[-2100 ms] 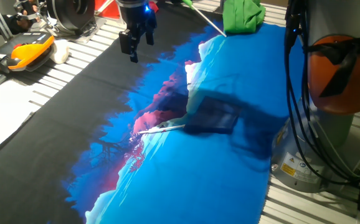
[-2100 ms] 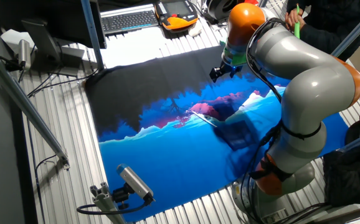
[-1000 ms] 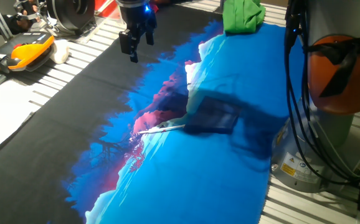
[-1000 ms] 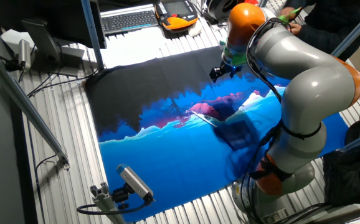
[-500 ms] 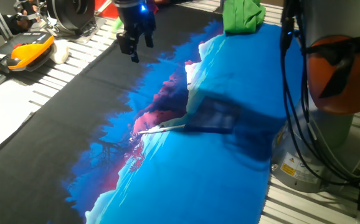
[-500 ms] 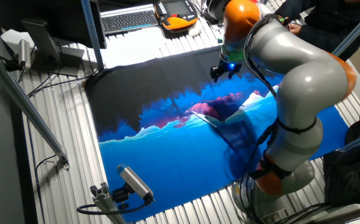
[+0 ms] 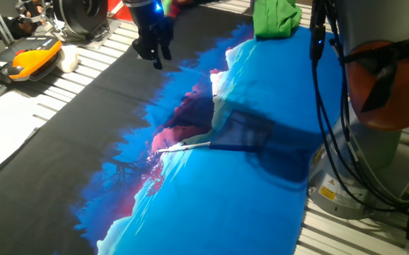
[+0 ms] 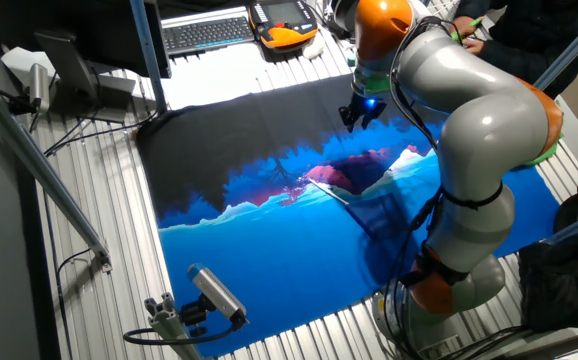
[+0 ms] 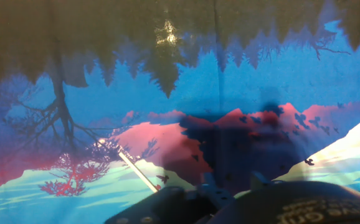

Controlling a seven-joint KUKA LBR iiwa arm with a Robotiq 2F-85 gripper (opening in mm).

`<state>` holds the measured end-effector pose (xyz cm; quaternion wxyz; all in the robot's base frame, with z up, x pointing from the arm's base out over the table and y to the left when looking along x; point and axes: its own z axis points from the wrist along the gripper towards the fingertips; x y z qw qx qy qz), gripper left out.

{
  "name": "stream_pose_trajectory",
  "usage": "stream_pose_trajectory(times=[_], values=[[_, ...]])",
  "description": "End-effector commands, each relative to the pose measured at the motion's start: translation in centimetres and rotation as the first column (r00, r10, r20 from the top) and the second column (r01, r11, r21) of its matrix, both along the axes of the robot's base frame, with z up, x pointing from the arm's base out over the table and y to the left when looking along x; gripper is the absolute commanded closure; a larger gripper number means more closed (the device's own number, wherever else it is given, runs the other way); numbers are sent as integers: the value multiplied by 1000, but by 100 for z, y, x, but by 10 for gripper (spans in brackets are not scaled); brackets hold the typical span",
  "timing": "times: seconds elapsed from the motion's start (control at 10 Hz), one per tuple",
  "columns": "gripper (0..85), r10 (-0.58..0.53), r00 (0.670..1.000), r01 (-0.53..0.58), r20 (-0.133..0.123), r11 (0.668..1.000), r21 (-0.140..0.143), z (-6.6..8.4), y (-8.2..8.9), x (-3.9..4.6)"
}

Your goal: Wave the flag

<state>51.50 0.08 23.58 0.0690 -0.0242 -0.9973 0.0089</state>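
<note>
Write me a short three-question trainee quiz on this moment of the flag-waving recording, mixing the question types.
1. True or false: the pincer is holding the flag.
2. Multiple choice: the flag's white stick lies on
A. the bare slatted table
B. the printed tablecloth
C. the keyboard
3. Fill in: the bunched cloth at the tablecloth's far edge in one fixed view is coloured ____.

Key: 1 false, the pincer hangs above the tablecloth's pink mountains, well apart from the flag. 2 B. 3 green.
</note>
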Motion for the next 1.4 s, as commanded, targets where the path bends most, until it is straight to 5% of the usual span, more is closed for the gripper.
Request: stream_pose_trajectory(times=[0.0,0.9,1.1,1.3], values=[[850,0,1000,0,0,1000,0,0,0,-1],[850,22,1000,-22,-2,1000,5,1,-1,-2],[850,91,995,-91,31,996,-3,5,-2,0],[850,112,994,-112,11,993,22,5,-2,0]])
